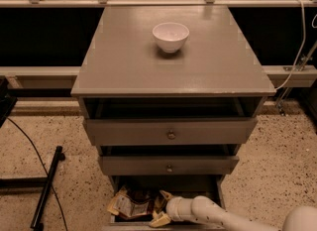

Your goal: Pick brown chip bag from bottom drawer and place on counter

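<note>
In the bottom drawer [130, 226], a plain grey wooden box, the gripper [161, 207] points left with its two pale yellowish fingers [160, 220] spread wide and nothing clamped between them. Behind it the smooth white tubular arm [214, 214] slants in low from the right. Just left of the fingertips lies the brown chip bag [131, 206], crumpled foil; the print on its white label is unreadable. High above the gripper is the counter [129, 61], flat and faintly glossy, bearing a round white bowl [171, 35].
</note>
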Robot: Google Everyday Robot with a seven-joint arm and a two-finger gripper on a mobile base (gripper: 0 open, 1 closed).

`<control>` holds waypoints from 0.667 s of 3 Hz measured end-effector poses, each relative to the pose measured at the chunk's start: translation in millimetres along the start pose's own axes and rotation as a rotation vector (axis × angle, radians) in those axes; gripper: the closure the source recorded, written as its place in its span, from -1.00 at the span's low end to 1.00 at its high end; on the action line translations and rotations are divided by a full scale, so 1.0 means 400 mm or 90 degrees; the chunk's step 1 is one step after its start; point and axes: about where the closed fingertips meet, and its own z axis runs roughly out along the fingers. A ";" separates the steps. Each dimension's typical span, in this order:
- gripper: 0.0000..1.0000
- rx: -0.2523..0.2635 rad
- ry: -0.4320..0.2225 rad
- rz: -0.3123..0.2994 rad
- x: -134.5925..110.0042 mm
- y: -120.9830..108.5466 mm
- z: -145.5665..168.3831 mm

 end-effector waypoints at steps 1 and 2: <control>-0.21 -0.009 -0.032 0.019 -0.011 -0.011 0.018; 0.26 -0.040 -0.051 0.026 -0.019 0.001 0.040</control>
